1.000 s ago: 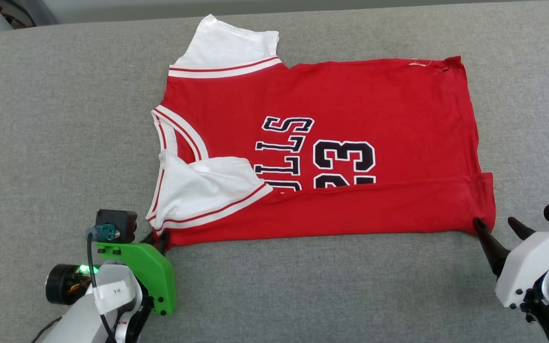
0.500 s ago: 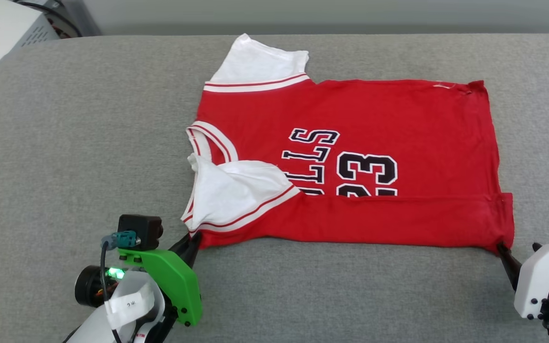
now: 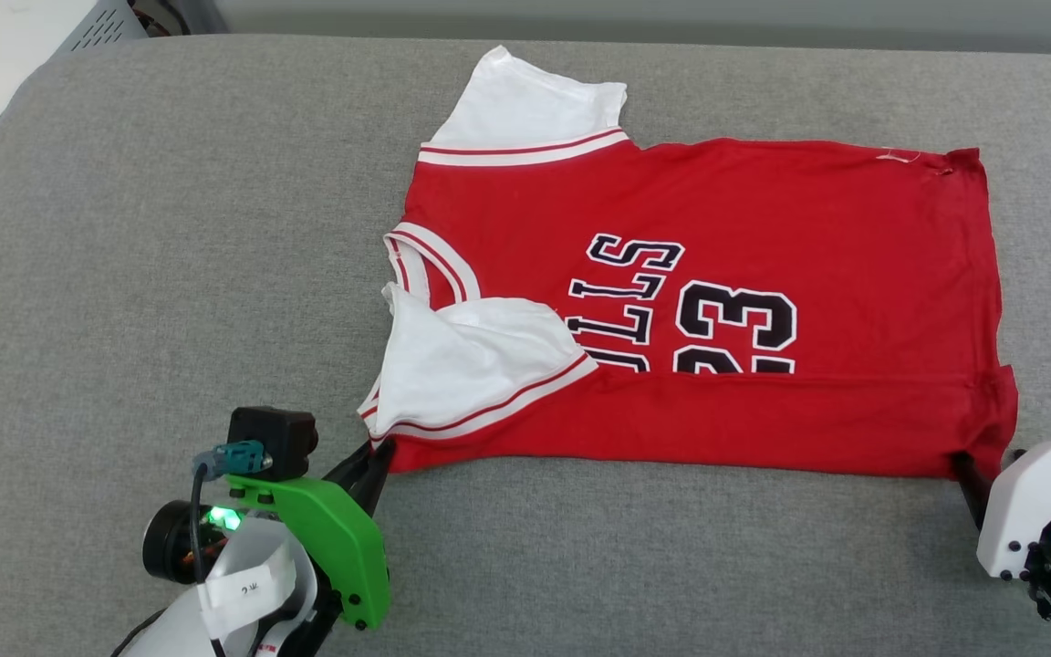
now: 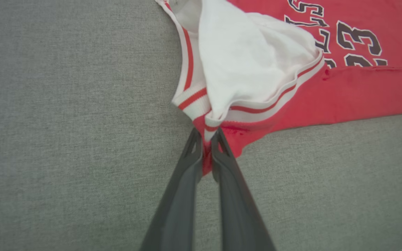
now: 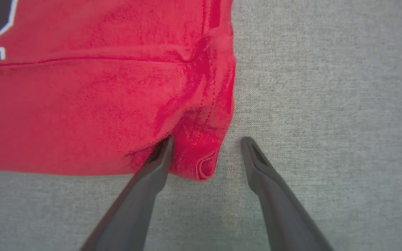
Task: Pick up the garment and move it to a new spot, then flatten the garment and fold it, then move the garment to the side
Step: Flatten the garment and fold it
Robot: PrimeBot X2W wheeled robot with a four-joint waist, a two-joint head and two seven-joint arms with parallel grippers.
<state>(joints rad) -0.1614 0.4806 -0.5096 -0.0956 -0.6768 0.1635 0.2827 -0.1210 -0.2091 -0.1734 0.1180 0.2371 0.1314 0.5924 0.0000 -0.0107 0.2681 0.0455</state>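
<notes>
One fold in, most of the folding to come

Garment (image 3: pixel 717 228) lies spread on the grey cushion (image 3: pixel 170 228), neck toward the robot's left and hem toward its right, and it is mostly smooth. By my reading, the pick-up, the move to a new spot and the flattening are done, and folding has begun. The near long edge is turned up over the front in a band that covers the lower part of the lettering (image 3: pixel 671 310). The near sleeve (image 3: pixel 471 365) is tucked in on top of the chest. The far sleeve (image 3: pixel 535 105) lies flat beyond the far edge, unfolded.

Left gripper (image 4: pixel 206 134) is pinched tight on the near corner at the shoulder end, with a sliver of red cloth caught between its fingers. Right gripper (image 5: pixel 208 139) has its fingers spread around the hem corner (image 5: pixel 204 167). One finger presses against the cloth and the other rests on bare cushion just beside it, so it has no hold yet.

Left to do, as I judge it: close on the hem corner, fold the far side and sleeve in, fold the length down, then carry the packet to the side.
</notes>
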